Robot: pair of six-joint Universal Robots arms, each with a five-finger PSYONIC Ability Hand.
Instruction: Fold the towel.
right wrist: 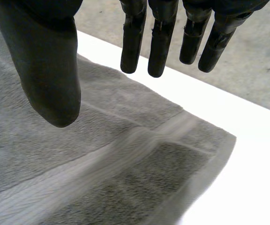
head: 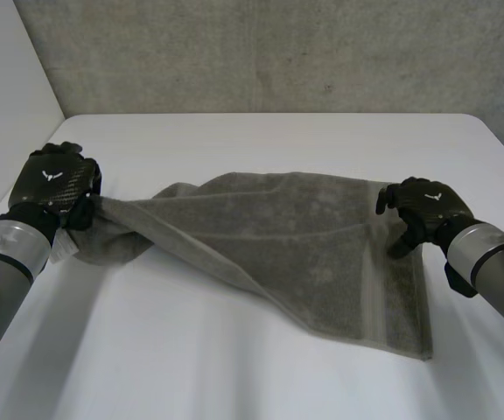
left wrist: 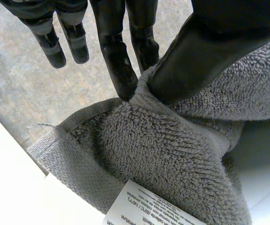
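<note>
- Mid-fold: left hand (head: 57,185) pinches the grey towel (head: 304,254) at its nine o'clock end, lifted off the tabletop (head: 191,359).
- Right hand (head: 423,210), fingers straight and holding nothing, hovers over the three o'clock edge.
- Next, I'd say: move the right hand to the towel's front right corner.
- Hard to tell whether the right thumb touches cloth; the care label (left wrist: 153,206) is cut off.

Looks like a bare robotics lab: plain white table (head: 261,367), rough grey concrete wall (head: 278,52) right behind the table, white panel (head: 7,79) along the table's left side, grey robot arm (head: 3,262) ending in a black left hand (head: 55,184) above the table.
</note>
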